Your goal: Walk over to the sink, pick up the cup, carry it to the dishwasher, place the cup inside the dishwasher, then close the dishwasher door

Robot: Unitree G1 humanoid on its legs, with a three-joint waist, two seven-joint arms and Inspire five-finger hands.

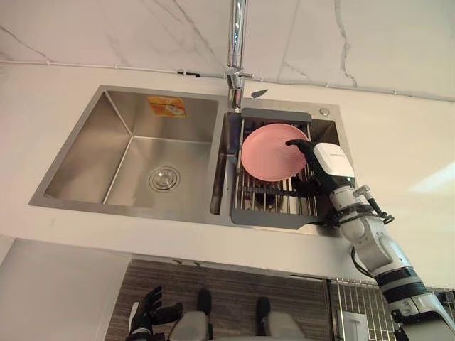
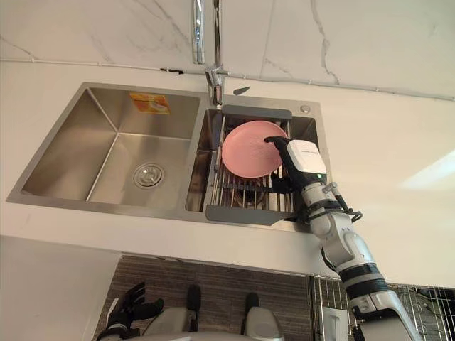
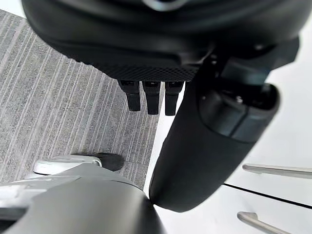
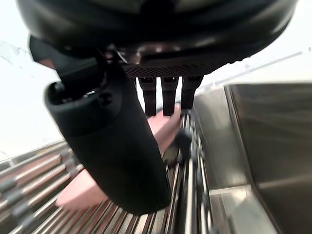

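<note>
My right hand [image 1: 327, 165] reaches the pink plate [image 1: 270, 151] on the rack [image 1: 274, 197] in the sink [image 1: 106, 149], fingers [image 4: 168, 95] apart. My left hand [image 1: 146, 312] hangs low, fingers loose.

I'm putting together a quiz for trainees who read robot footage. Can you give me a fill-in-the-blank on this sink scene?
1. The right hand is at the edge of a ____ dish.
2. The dish stands in a rack in the sink's ____ basin.
3. The left basin has a round ____ in its bottom.
4. The left hand hangs low and holds ____.

Missing words: pink; right; drain; nothing.
</note>
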